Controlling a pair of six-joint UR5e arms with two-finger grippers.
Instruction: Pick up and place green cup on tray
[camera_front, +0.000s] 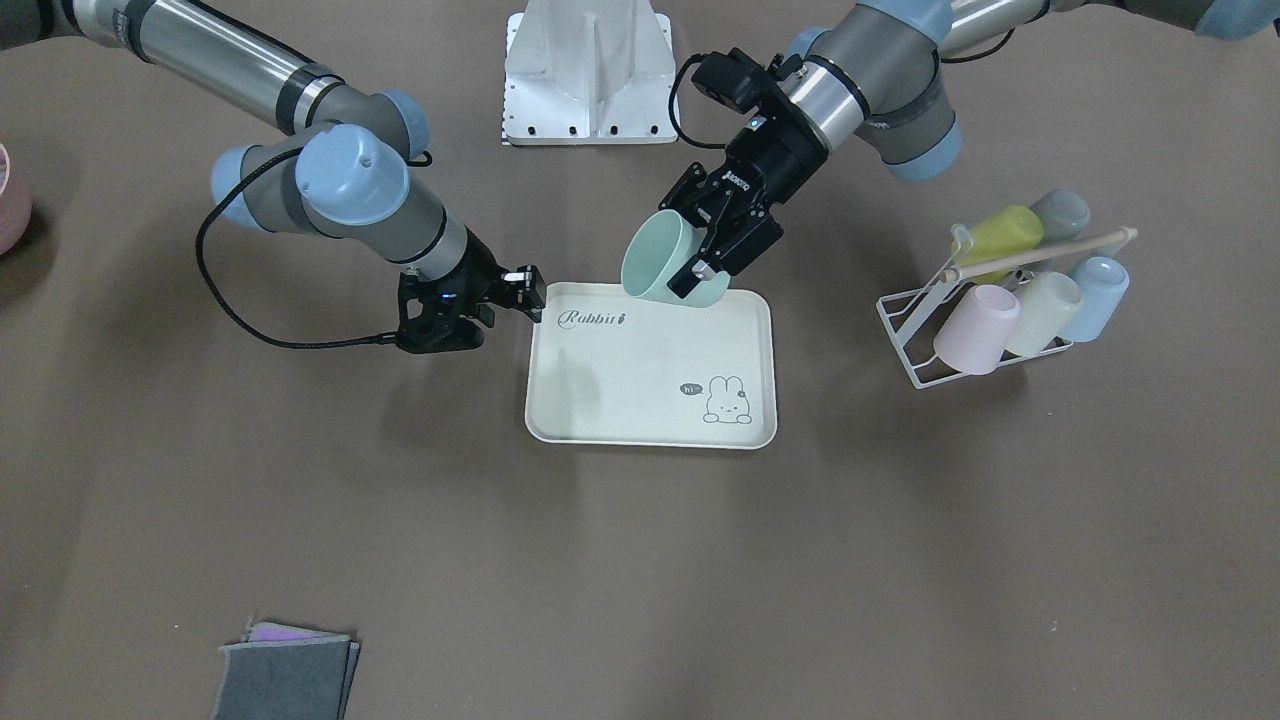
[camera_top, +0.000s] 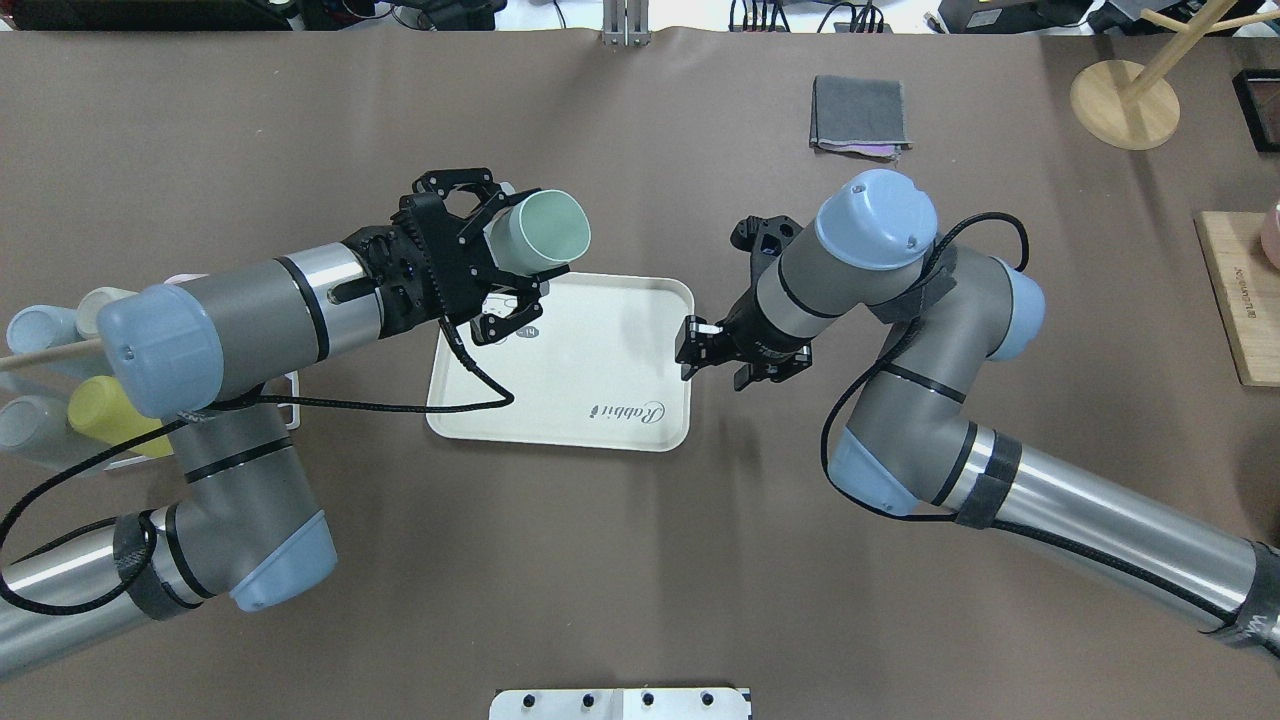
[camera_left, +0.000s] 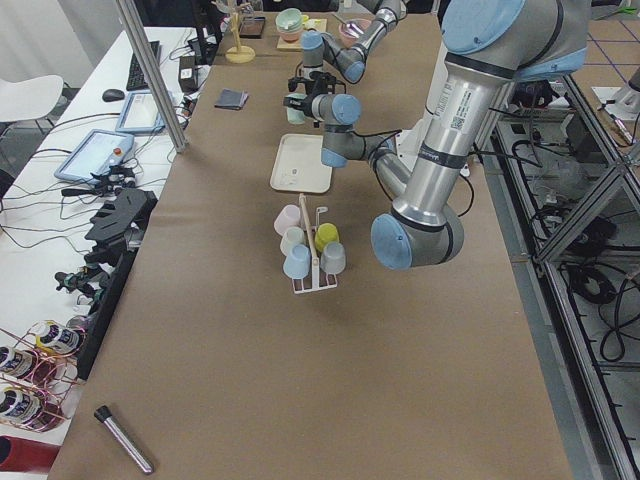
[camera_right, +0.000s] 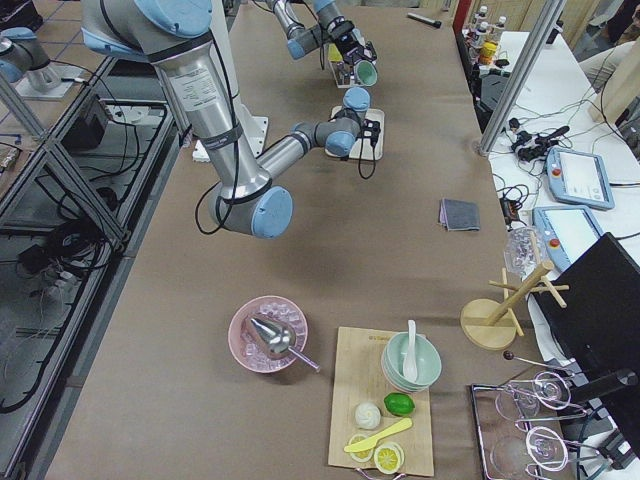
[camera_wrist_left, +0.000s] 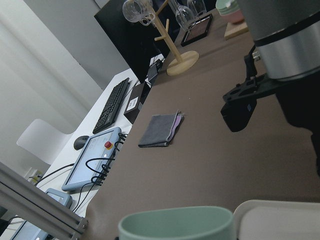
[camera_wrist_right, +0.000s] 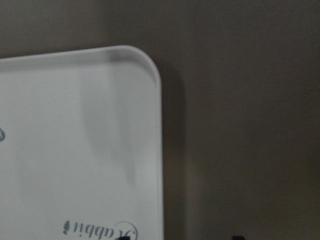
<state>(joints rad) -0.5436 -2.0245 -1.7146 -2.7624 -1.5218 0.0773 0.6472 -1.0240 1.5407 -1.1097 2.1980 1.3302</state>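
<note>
My left gripper (camera_front: 688, 250) is shut on the mint-green cup (camera_front: 655, 260). It holds the cup tilted, mouth toward the robot's right, raised over the cream "Rabbit" tray (camera_front: 640, 380). In the overhead view the cup (camera_top: 540, 230) sits in the left gripper (camera_top: 505, 255) above the tray (camera_top: 590, 370). The cup's rim (camera_wrist_left: 175, 222) fills the bottom of the left wrist view. My right gripper (camera_front: 440, 335) points down beside the tray's corner (camera_wrist_right: 145, 65), empty, with its tips apart. It also shows in the overhead view (camera_top: 765, 372).
A white wire rack (camera_front: 925, 330) holding several pastel cups, one yellow-green (camera_front: 1000, 240), stands on the robot's left. A folded grey cloth (camera_front: 285, 675) lies at the far side. A wooden stand (camera_top: 1125, 100) and a wooden board (camera_top: 1240, 300) are at the far right.
</note>
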